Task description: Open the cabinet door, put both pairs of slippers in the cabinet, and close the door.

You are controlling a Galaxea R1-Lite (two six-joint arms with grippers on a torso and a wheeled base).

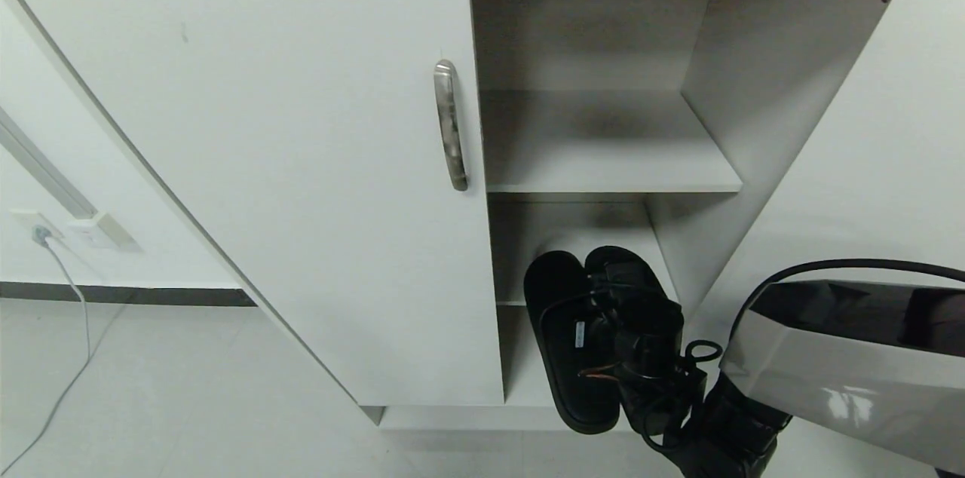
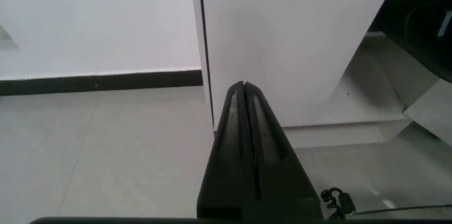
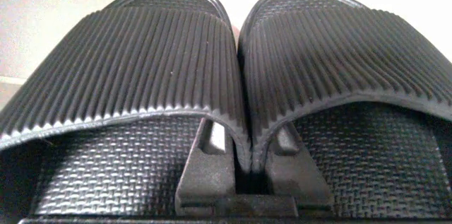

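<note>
Right wrist view: showed the right gripper pinching the black slippers by their touching strap edges.
Head view: placed the pair across the front edge of the cabinet lower compartment, beside the closed door.
Left wrist view: showed the left gripper pressed together near that door's bottom corner.
Hidden: one slipper largely covered by the right gripper in the head view.

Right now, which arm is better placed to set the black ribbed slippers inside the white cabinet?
Right: the right gripper holds the black ribbed slippers at the lower compartment; the left gripper faces the closed door.

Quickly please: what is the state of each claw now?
Left claw: closed, empty.
Right claw: closed on the black slippers.
</note>
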